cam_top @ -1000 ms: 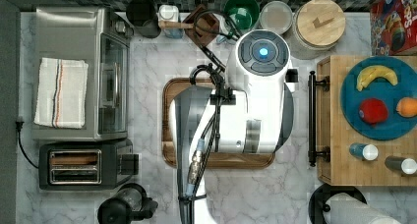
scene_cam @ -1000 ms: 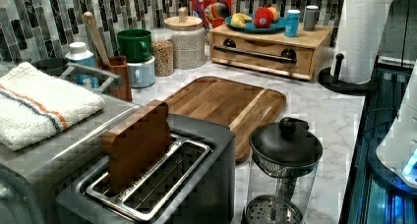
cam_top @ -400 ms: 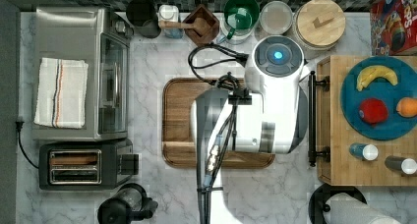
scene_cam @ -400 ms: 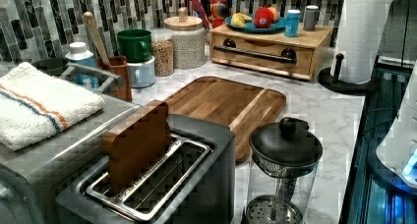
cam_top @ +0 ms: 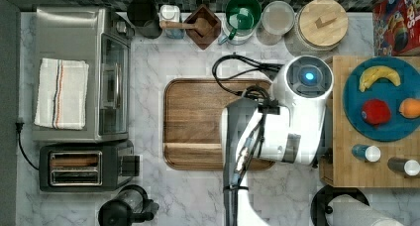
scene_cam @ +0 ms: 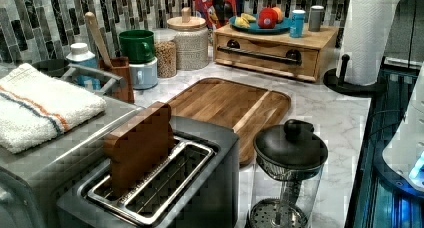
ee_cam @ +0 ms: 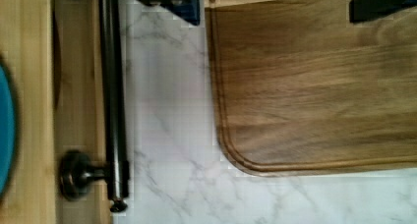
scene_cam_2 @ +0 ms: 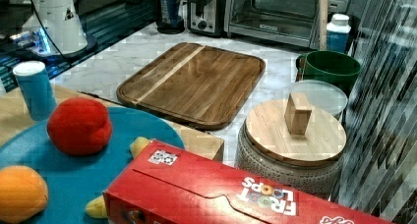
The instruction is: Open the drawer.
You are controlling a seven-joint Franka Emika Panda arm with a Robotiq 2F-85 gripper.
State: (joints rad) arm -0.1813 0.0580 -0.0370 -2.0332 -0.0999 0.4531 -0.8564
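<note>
Arm above the gap between cutting board and shut drawer.

In the wrist view two dark fingers (ee_cam: 182, 5) show spread apart, grasping nothing, one over the marble surface (ee_cam: 167, 135) just beside the drawer's black bar handle (ee_cam: 114, 86), the other over the cutting board (ee_cam: 314, 81). Beyond, the drawer (scene_cam: 272, 55) sits closed at the surface's far end in the left view, under a blue plate (scene_cam: 260, 27) of fruit.

Home-style kitchen counter: white marble-look worktop (cam_top: 198, 196) w/ striped mosaic tile backsplash (scene_cam: 45, 18) at far side, stainless toaster oven (cam_top: 81, 72) & black two-slot toaster (cam_top: 84, 166) at the top view's left, brown rounded wooden cutting board (cam_top: 198, 122) mid-counter, white paper towel roll (scene_cam: 370, 35) near far right in the left view.
</note>
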